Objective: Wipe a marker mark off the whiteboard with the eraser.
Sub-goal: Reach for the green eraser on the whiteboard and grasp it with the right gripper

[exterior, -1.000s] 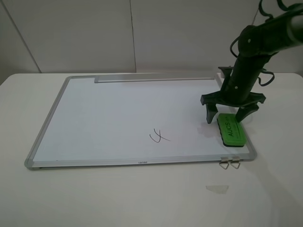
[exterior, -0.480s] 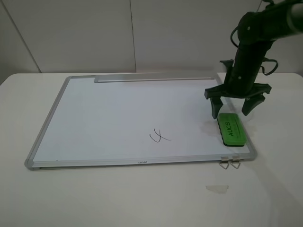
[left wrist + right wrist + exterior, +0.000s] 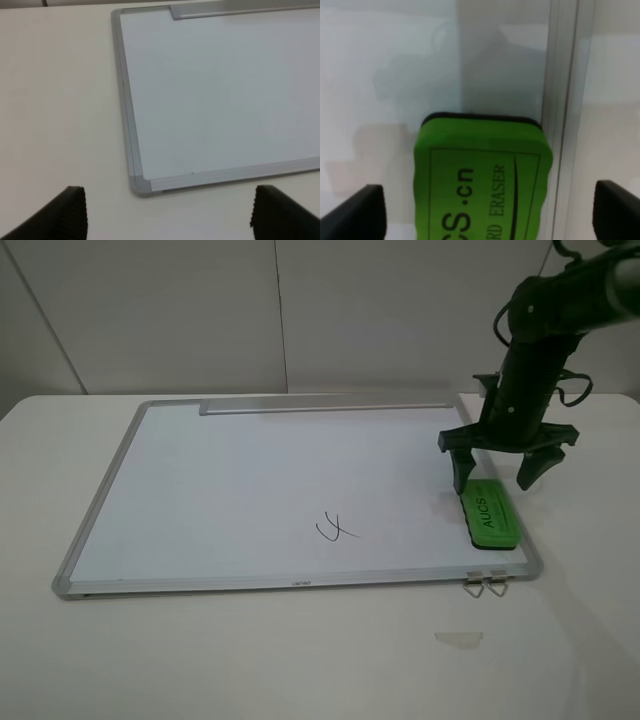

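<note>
A plain pale wall (image 3: 200, 310) backs a white tabletop (image 3: 300, 660), and the whiteboard (image 3: 108, 495) lies flat on it, its grey tray strip (image 3: 325, 408) along the far edge. The eraser (image 3: 488, 514) rests on the board's near right corner, just beside the right frame rail, with its length running along that rail. The marker mark (image 3: 337, 530) sits well apart from it, toward the board's near middle.

The right fingers (image 3: 458, 470) hang above the eraser's far end, spread wide and holding nothing; the right wrist view shows the green block centred between them, so the pose reads as a line-up for a grip across its width. The rail hugs one side of the block, so the finger on that side probably has little room to come down.

The left fingers (image 3: 70, 215) are also spread and empty, waiting over the tabletop off the board's near left corner, clear of the work.

Between eraser and mark the board is bare, so nothing seems to block a sweep. Two metal clips (image 3: 485, 586) jut from the near frame below the eraser; a small clear scrap (image 3: 459, 639) lies on the tabletop beyond them, out of the path.
</note>
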You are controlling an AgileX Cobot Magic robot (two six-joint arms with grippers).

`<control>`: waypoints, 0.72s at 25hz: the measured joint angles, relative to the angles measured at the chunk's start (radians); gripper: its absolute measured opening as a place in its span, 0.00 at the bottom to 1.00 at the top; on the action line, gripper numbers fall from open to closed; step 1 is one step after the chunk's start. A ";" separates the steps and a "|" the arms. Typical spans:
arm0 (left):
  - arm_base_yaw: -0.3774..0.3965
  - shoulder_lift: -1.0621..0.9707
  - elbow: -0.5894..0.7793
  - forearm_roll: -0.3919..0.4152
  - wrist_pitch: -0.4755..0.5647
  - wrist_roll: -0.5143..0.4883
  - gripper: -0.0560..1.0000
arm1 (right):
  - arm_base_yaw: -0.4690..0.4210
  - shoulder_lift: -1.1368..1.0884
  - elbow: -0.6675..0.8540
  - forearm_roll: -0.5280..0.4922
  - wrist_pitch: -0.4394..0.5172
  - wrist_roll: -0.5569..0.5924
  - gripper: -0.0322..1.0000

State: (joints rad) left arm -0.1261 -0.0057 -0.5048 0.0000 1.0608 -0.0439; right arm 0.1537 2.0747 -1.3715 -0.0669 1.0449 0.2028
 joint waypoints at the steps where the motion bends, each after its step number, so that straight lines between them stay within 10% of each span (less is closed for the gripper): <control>1: 0.000 0.000 0.000 0.000 0.000 0.000 0.70 | 0.000 0.002 0.002 0.000 -0.004 0.000 0.83; 18: 0.000 0.000 0.000 0.000 0.000 0.000 0.70 | 0.000 0.046 0.024 0.043 -0.039 0.000 0.83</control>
State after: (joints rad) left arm -0.1261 -0.0057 -0.5048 0.0000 1.0608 -0.0439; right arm 0.1537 2.1206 -1.3475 -0.0241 1.0057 0.2028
